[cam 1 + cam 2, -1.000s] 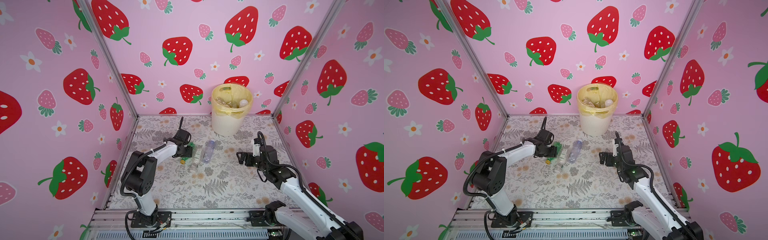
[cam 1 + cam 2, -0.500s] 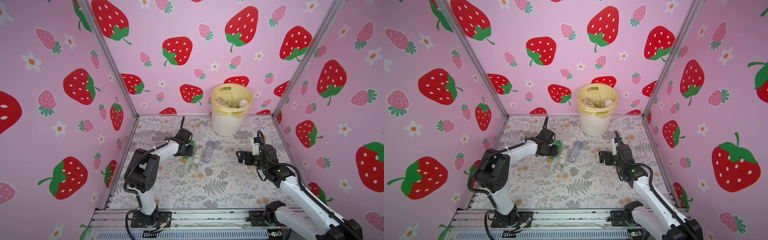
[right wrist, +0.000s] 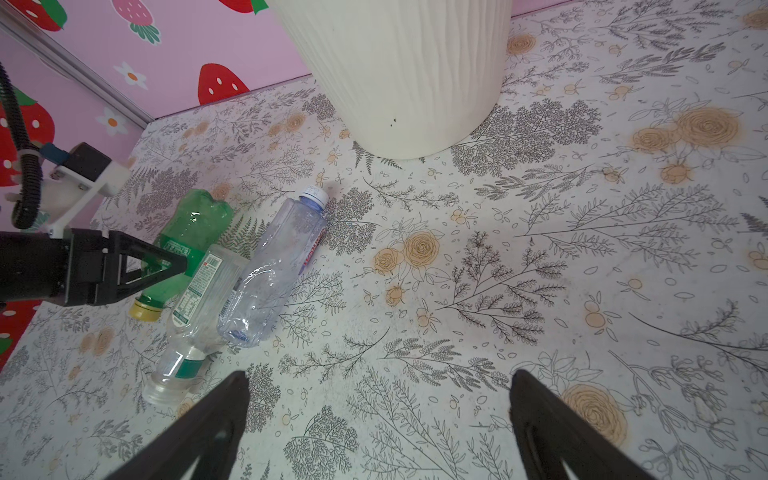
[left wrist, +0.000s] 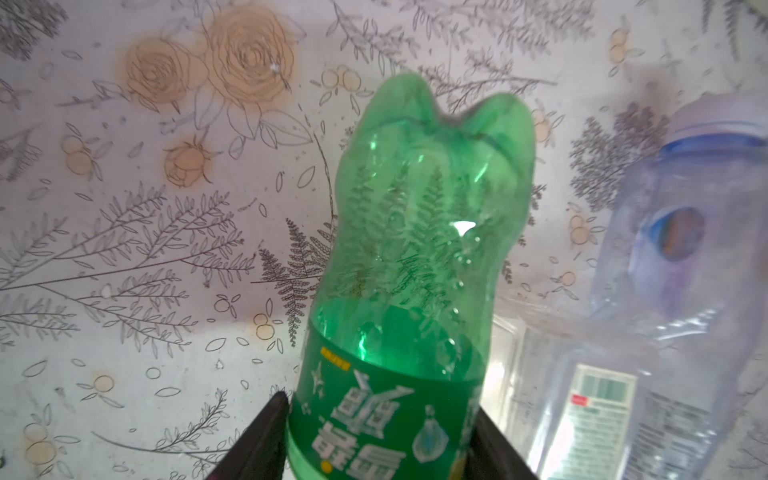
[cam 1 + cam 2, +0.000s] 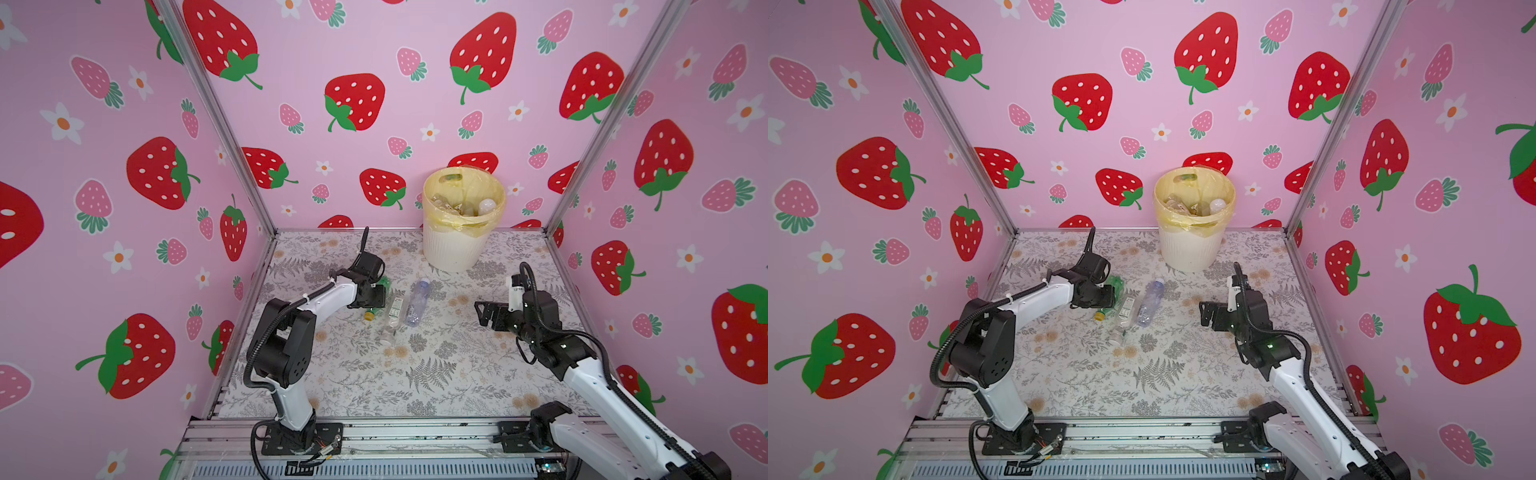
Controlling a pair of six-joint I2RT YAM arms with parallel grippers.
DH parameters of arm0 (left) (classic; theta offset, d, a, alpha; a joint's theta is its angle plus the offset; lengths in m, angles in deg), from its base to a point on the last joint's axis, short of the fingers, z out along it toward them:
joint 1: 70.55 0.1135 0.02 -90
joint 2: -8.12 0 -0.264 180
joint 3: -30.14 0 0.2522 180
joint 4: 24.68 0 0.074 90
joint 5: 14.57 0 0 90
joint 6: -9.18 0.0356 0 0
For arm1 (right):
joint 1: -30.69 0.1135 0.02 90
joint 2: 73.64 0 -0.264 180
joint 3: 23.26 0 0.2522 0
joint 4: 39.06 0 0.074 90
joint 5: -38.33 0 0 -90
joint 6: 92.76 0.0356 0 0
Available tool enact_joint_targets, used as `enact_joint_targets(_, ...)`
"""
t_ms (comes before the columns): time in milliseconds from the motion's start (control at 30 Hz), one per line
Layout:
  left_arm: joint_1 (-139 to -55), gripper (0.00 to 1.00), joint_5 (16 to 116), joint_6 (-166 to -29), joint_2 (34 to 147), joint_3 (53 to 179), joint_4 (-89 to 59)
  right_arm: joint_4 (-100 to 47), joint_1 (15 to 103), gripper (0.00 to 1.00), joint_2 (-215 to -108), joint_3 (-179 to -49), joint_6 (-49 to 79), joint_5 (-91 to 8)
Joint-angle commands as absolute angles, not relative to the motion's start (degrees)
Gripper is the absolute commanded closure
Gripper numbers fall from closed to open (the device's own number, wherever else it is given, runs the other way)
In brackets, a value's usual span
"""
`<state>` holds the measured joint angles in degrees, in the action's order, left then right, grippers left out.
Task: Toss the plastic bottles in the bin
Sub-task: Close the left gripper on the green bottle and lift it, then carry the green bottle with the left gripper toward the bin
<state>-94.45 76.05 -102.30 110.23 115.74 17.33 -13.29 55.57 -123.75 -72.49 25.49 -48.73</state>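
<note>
Three plastic bottles lie side by side on the floral mat. The green bottle has a yellow cap, and my left gripper is shut on its labelled middle, a finger pressed on each side. Beside it lie a clear bottle with a white and green label and a bluish clear bottle. The cream ribbed bin with a yellow liner stands at the back and holds several bottles. My right gripper hangs open over bare mat, right of the bottles.
Pink strawberry walls close in the left, back and right sides, with metal posts at the back corners. An aluminium rail carrying both arm bases runs along the front edge of the mat.
My left gripper's jaws have closed in on the green bottle. The right arm has barely moved and the other bottles lie where they were.
</note>
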Motion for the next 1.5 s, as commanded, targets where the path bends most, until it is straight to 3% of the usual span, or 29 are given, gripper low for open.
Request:
enact_joint_targets(0, -94.7, 0.62, 75.7, -103.6, 107.4, 119.0, 19.9, -13.6, 55.7, 0.01, -124.3, -73.5, 26.2, -49.1)
enact_joint_targets(300, -94.7, 0.62, 72.2, -105.3, 100.8, 118.9, 18.1, -13.4, 55.6, 0.01, -124.8, -74.1, 26.1, -48.7)
enact_joint_targets(467, -94.7, 0.62, 64.2, -106.0, 96.0, 117.6, 9.7, -12.9, 55.6, 0.01, -124.6, -74.5, 26.7, -48.1)
enact_joint_targets(1000, -94.6, 0.62, 53.4, -111.9, 85.3, 114.5, -5.5, -10.9, 55.7, 0.01, -123.6, -74.8, 27.5, -49.1)
enact_joint_targets(1467, -94.6, 0.59, 56.4, -112.0, 74.4, 105.4, -13.9, -12.0, 55.7, 0.01, -125.1, -75.0, 27.7, -50.7)
